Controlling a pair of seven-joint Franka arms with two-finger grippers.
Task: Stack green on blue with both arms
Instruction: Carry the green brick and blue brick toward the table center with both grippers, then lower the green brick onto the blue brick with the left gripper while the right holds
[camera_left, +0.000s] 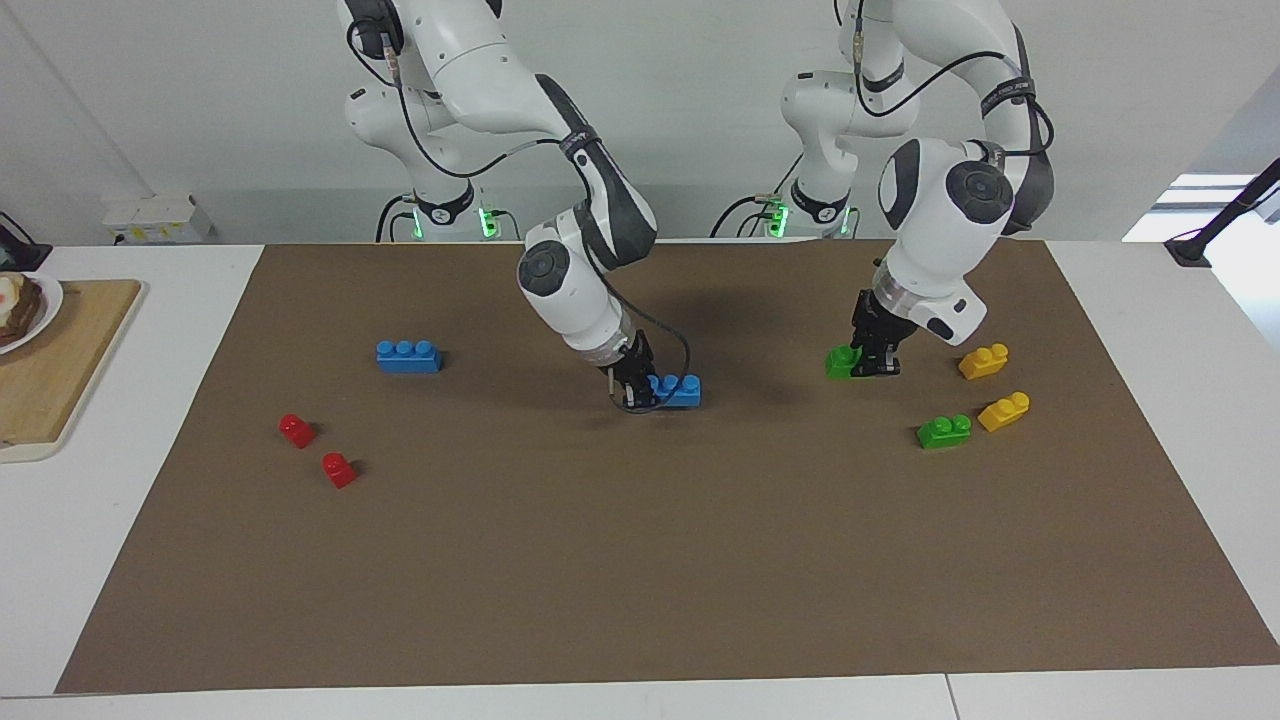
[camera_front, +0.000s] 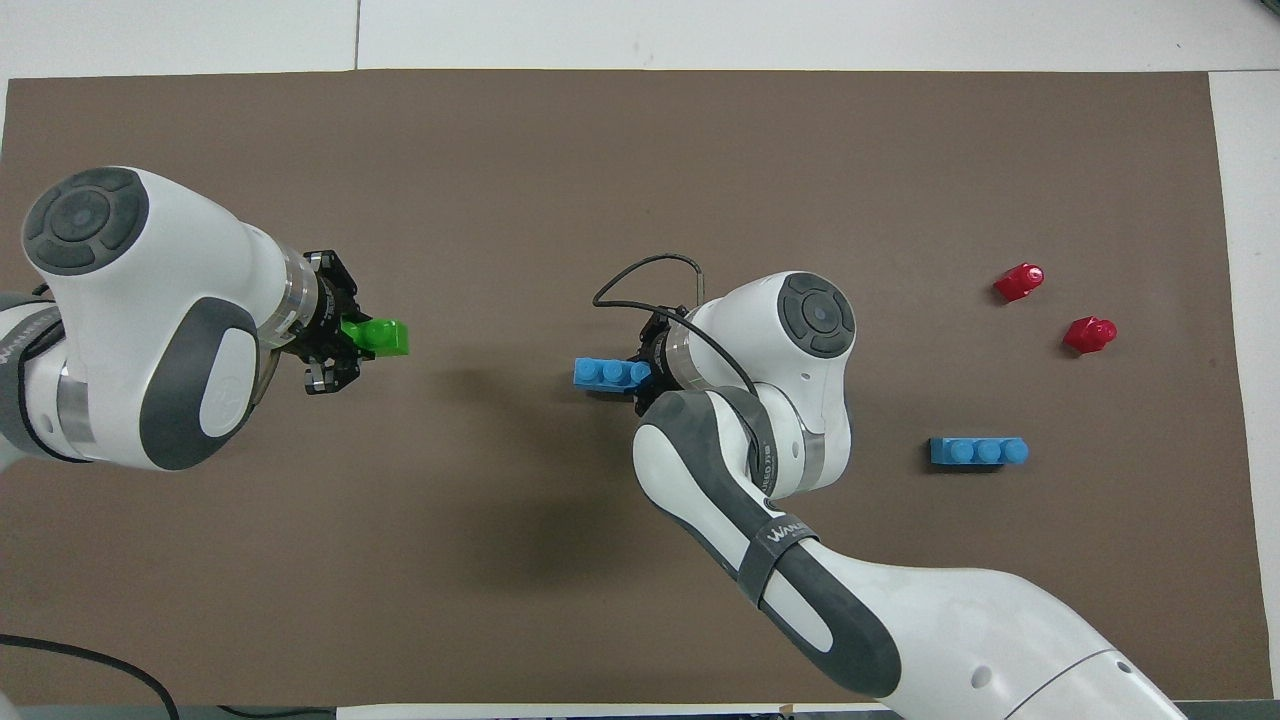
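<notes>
My left gripper (camera_left: 872, 358) (camera_front: 338, 345) is shut on one end of a green two-stud brick (camera_left: 842, 361) (camera_front: 379, 337) and holds it high over the brown mat (camera_left: 640, 560), toward the left arm's end. My right gripper (camera_left: 638, 386) (camera_front: 648, 375) is shut on one end of a blue three-stud brick (camera_left: 677, 390) (camera_front: 608, 374), low over the middle of the mat with its studs up. The two held bricks are well apart. A second blue brick (camera_left: 408, 356) (camera_front: 978, 452) lies toward the right arm's end. A second green brick (camera_left: 944, 431) lies near the left gripper.
Two yellow bricks (camera_left: 983, 361) (camera_left: 1004, 411) lie beside the loose green one. Two small red bricks (camera_left: 297, 430) (camera_left: 339, 469) sit toward the right arm's end. A wooden board (camera_left: 55, 370) with a plate (camera_left: 25, 310) rests off the mat at that end.
</notes>
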